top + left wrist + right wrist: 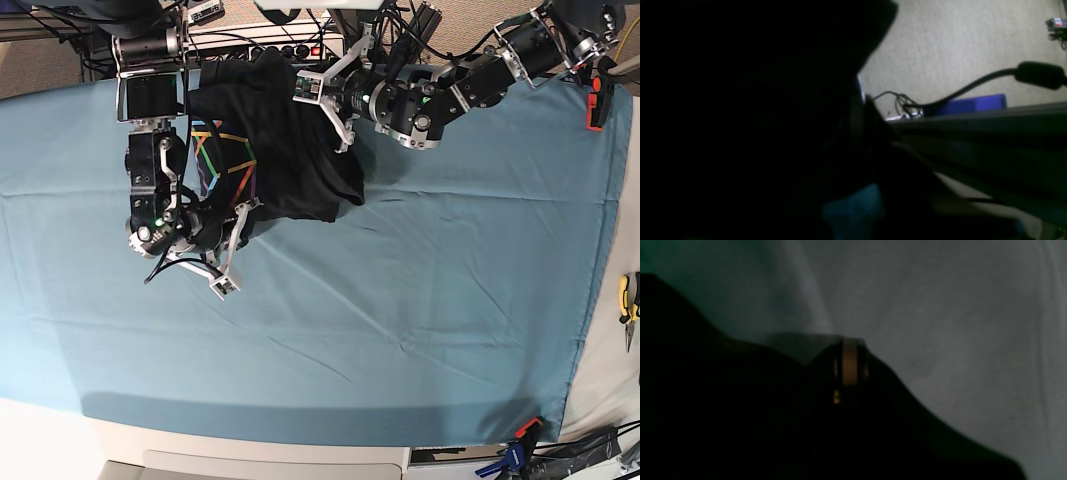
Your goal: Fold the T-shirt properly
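The black T-shirt lies bunched at the back left of the table, and part of its rainbow line print faces up. My left gripper is at the shirt's far edge and is shut on the fabric. Dark T-shirt cloth fills most of the left wrist view. My right gripper is at the shirt's near left edge, shut on the cloth. In the right wrist view one fingertip pokes out of black folds, with the table cloth behind it.
A teal table cloth covers the table. Cables and a power strip run along the back edge. An orange clamp grips the far right corner, pliers lie off the right edge, and a blue clamp sits at the front.
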